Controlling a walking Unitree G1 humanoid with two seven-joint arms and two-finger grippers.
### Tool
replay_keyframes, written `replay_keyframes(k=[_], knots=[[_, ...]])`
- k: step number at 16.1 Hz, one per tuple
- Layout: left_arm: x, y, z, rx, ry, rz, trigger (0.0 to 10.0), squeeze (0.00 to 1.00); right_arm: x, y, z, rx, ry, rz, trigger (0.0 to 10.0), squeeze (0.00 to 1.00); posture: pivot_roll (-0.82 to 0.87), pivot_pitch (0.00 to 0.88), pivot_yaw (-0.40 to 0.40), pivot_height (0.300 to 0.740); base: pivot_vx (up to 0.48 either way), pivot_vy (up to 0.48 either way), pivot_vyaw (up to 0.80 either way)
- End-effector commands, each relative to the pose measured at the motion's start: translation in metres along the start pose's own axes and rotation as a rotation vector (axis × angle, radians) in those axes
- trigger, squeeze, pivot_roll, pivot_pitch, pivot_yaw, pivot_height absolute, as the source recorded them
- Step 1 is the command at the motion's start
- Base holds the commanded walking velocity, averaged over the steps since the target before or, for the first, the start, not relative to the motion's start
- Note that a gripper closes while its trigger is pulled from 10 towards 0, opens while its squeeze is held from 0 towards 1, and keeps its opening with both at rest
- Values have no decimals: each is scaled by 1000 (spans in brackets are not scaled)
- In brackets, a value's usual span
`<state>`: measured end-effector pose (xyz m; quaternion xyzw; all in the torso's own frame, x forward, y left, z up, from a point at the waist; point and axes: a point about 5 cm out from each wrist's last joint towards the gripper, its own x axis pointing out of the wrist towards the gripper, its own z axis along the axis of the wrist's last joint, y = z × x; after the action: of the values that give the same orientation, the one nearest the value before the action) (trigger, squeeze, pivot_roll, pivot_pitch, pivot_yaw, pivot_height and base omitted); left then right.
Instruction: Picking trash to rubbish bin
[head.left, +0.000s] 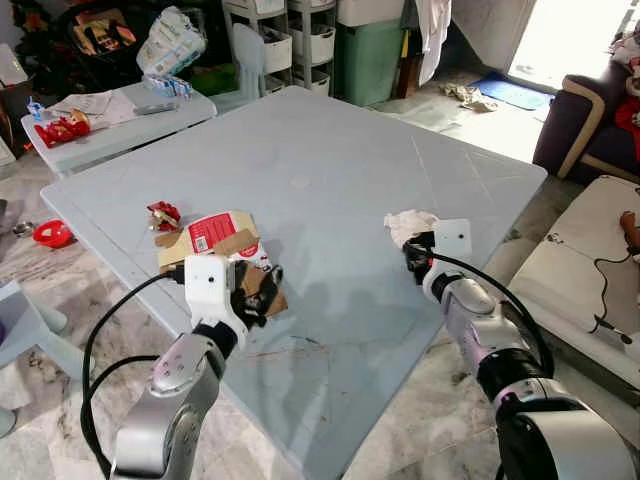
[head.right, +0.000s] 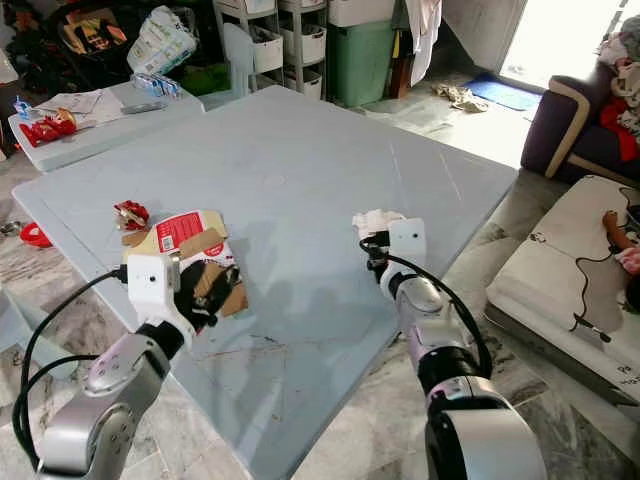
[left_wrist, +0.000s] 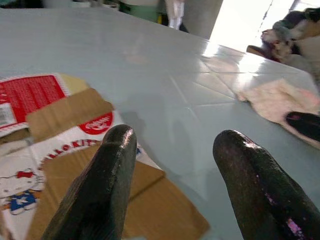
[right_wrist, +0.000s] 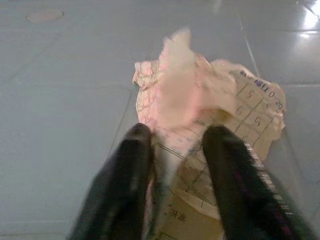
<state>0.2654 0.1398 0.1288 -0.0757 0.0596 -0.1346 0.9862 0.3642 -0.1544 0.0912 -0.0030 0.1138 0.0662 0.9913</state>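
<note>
The crumpled paper (right_wrist: 200, 105) lies on the pale counter (head.left: 330, 150), near its right edge, and the right gripper (right_wrist: 172, 145) is already at it. In the right wrist view the two fingers (right_wrist: 122, 170) stand a little apart, one on each side of the paper's near part, so the paper is between them; I cannot tell for sure if they already press on it. The second pile of trash, flat cardboard (head.left: 215, 240) with red print, lies near the left front edge of the counter, with a small red wrapper (head.left: 163, 214) just beside it. The left gripper (left_wrist: 172, 180) is over the near edge of this cardboard. Its fingers (left_wrist: 100, 190) are spread wide and hold nothing.

I judge that the step in hand is the picking of the trash, and nothing is lifted yet. The next move calls for closing the right fingers firmly on the paper and lifting it without dropping it. The left fingers must go lower and take an edge of the cardboard, which lies flat and may be difficult to catch. Which container is the bin I cannot tell.

Both silver arms reach forward and down from the body, elbows bent, with the wrists low over the counter.
</note>
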Motion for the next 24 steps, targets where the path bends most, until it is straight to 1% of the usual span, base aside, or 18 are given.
replay_keyframes(k=[1,4,6,7,8,9,11,12,13,14,15,16,18,21,22,23,24], knots=[[3,6,4,29,-23,51,10000,0,-1,-3,7,5,-42,5,0,0,72,0,-18,740,0,0,0],[7,25,6,68,-27,174,10000,0,-7,-5,7,-2,-59,23,0,0,65,0,-18,740,0,0,0],[8,31,2,90,10,205,10000,0,-13,-2,7,3,-67,51,0,0,61,0,-18,740,0,0,0],[9,34,1,106,23,212,10000,0,-16,3,10,0,-78,80,0,0,56,0,-14,740,0,0,0],[8,35,-1,104,32,214,10000,0,-19,5,13,-5,-89,98,0,0,55,0,-14,740,0,0,0],[8,36,-6,118,66,202,10000,0,-23,8,15,-20,-93,119,0,0,50,0,-13,740,0,0,0],[6,38,-13,113,98,190,10000,0,-27,7,16,-26,-100,129,0,0,48,0,-14,740,0,0,0],[6,38,-16,97,120,178,10000,0,-29,7,15,-27,-94,131,0,0,50,0,-15,740,0,0,0],[6,39,-17,89,122,182,10000,0,-30,7,15,-26,-90,131,0,0,50,0,-16,740,0,0,0],[9,40,-19,46,131,210,10000,0,-31,8,16,-26,-81,134,0,0,49,0,-17,740,0,0,0],[10,40,-19,25,141,219,10000,0,-31,10,17,-26,-79,138,0,0,48,0,-18,740,0,0,0],[12,40,-20,23,148,223,10000,0,-32,12,19,-26,-78,146,0,0,47,0,-17,740,0,0,0],[12,40,-23,40,177,215,10000,0,-32,15,21,-29,-76,156,0,0,45,0,-18,740,0,0,0],[6,47,-34,96,267,210,10000,0,-33,14,20,-29,-66,157,0,0,49,0,-17,740,0,0,0],[5,48,-37,103,286,209,10000,0,-33,14,20,-27,-63,156,0,0,51,0,-18,740,0,0,0],[2,49,-42,143,331,186,10000,0,-33,15,21,-25,-62,155,0,0,52,0,-18,740,0,0,0],[0,49,-45,155,347,178,10000,0,-32,16,21,-25,-62,155,0,0,52,0,-18,740,0,0,0]])
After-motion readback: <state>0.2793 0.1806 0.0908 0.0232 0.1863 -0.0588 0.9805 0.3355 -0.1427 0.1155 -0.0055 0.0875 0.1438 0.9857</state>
